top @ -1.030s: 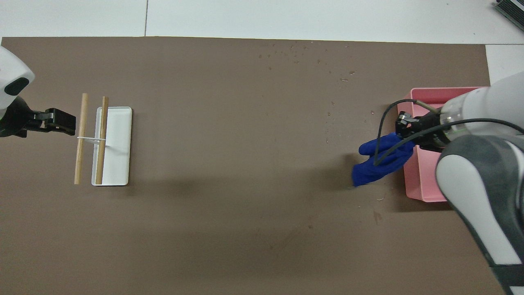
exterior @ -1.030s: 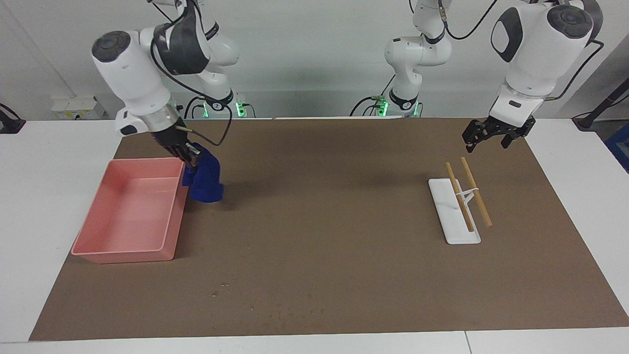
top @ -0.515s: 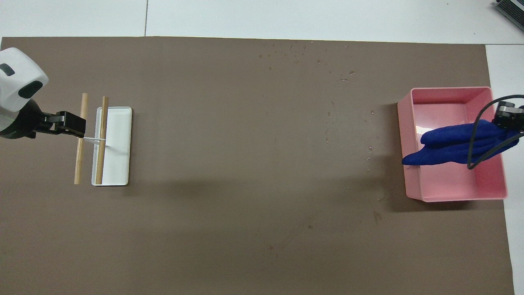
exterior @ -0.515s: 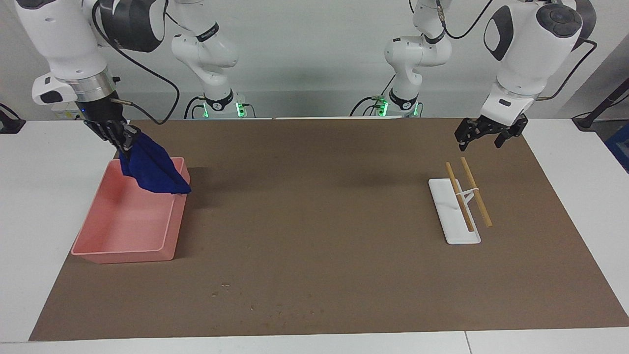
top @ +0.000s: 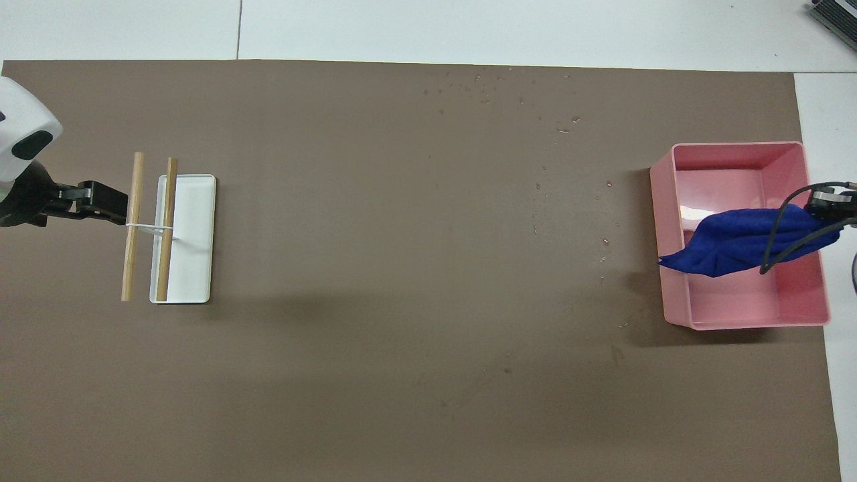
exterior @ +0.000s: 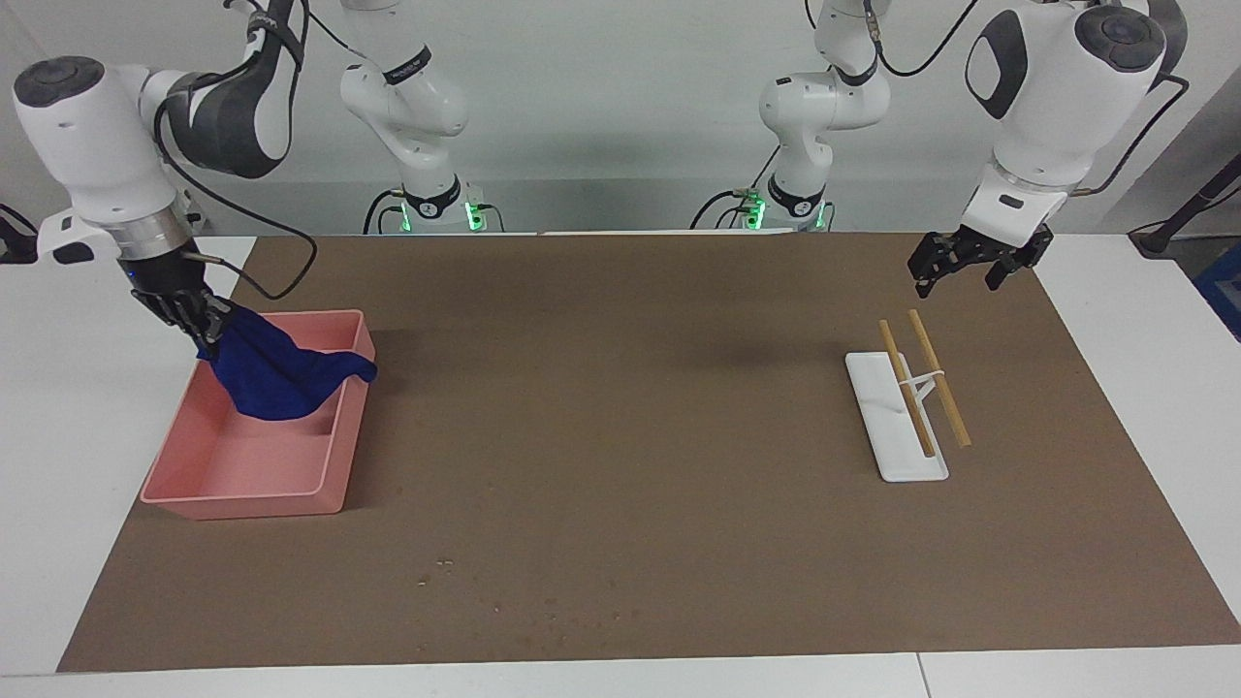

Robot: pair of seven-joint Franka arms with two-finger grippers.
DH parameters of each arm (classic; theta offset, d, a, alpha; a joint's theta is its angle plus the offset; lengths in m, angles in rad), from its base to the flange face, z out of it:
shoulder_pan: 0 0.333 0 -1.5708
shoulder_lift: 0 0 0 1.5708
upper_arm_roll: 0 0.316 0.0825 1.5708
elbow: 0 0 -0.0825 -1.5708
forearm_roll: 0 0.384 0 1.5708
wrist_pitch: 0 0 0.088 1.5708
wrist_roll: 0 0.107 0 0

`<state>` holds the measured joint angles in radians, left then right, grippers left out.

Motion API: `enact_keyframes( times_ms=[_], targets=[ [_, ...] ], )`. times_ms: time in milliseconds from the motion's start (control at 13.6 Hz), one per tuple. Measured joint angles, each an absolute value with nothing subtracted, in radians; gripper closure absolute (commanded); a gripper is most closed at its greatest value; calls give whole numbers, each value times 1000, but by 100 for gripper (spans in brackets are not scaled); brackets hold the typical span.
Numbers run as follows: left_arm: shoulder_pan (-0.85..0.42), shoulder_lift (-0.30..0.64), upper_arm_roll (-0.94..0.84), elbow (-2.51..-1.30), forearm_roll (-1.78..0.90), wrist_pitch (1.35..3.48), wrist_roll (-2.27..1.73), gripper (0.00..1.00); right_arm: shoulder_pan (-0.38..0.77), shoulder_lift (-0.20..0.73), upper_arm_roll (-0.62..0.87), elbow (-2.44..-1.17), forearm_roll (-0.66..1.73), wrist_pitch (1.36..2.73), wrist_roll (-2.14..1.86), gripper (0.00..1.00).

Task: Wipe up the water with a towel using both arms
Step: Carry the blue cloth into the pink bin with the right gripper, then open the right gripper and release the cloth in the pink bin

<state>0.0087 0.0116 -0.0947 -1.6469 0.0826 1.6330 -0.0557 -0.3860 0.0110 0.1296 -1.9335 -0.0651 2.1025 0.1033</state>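
Facing view, right gripper (exterior: 206,325): black two-finger gripper of the white right arm, over the outer wall of the pink tray at the right arm's end of the table, its fingers pinching one end of the towel.
Towel: soft, deep royal-blue cloth (exterior: 274,375) (top: 733,240), bunched into folds; it hangs from the right gripper (top: 830,204) down into the tray, and its loose end drapes over the tray wall that faces the middle of the mat.
Tray: shallow rectangular pink plastic tray (exterior: 242,485) (top: 736,318), standing on the mat's edge.
Water: tiny shiny droplets and small dark damp spots (exterior: 504,601) (top: 522,100) scattered on the mat, farther from the robots than the tray and toward the mat's edge; a few more dots (top: 606,241) lie just beside the tray.
Left gripper (exterior: 955,271) (top: 100,201): black two-finger gripper of the white left arm, raised over the mat beside the wooden sticks, fingers spread apart, holding nothing.
Sticks: two thin wooden rods (exterior: 926,383) (top: 148,224) joined by a white band, held up above a flat white rectangular tray (exterior: 887,427) (top: 194,234).
Mat: large brown sheet (exterior: 630,407) (top: 402,268) covering the white table (exterior: 58,388) (top: 469,27).
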Motion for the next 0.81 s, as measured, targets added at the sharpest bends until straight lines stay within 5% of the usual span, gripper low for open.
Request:
enact_keyframes(
  times_ms=[515,589,662,736,810],
  targets=[
    [14,11,-68,-1642,-15,1633,-17,0,-443,180,130,-1964,-65,2245,50,100],
    [14,11,-68,-1642,-15,1633,-17,0,-443,182,130,-1964,-65,2244,50,84],
    [14,11,-70,-1642,-15,1633,-17,0,-442,181,131,-1963,-65,2242,50,45],
    [14,11,-71,-1642,-15,1633,-17,0,-440,181,133,-1963,-65,2237,50,25],
    [14,11,-72,-1642,-14,1633,-16,0,-438,181,135,-1963,-65,2227,50,18]
  ],
)
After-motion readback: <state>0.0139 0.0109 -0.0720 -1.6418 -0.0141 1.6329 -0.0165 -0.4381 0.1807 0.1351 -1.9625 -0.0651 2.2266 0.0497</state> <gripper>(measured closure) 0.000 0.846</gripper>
